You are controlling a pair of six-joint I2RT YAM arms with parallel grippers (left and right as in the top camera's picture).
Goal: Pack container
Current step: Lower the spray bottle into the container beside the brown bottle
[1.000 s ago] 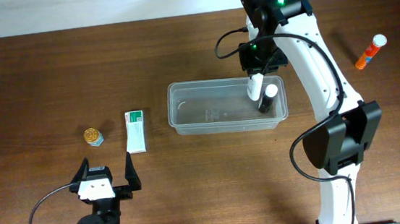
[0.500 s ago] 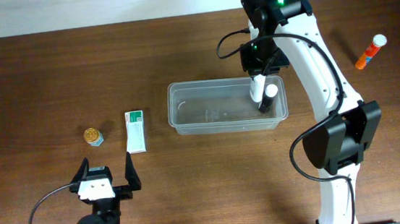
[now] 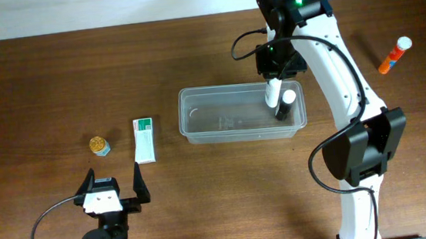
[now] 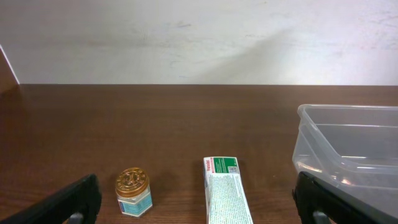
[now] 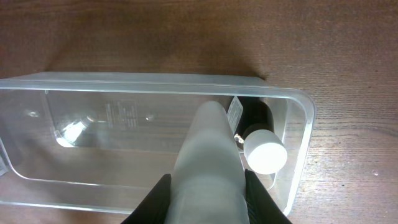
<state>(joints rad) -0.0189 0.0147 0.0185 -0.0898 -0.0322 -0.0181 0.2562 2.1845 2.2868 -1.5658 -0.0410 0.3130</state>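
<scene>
We see the container (image 3: 214, 118) in the middle of the table (image 3: 55, 79), with its long side across the overhead view. It is a clear plastic tub and it stands upright and open on top.

The right gripper (image 5: 206, 194) hangs above the right end of the container. Its two fingers (image 5: 157, 198) are clamped on a white tube (image 5: 208, 140), one on each side. The tube points down into the container, and we cannot tell if its lower end touches the bottom. Just beside the tube, in the right end of the container, there is a small dark bottle (image 5: 255, 117) with a round white cap (image 5: 265, 155). We cannot tell if the bottle touches the tube.

The left gripper (image 3: 114, 184) is at the near left part of the table, well apart from the container. Its fingers stand wide apart and we see nothing between them.

In front of the left gripper a small jar (image 4: 133, 193) with a gold lid stands on the table. Near it, on the side of the container, lies a flat white and green box (image 4: 225, 194). The box and the jar do not touch each other, and the box is apart from the container.

On the far right of the table an orange and white tube (image 3: 394, 55) stands upright, well apart from all other things.
</scene>
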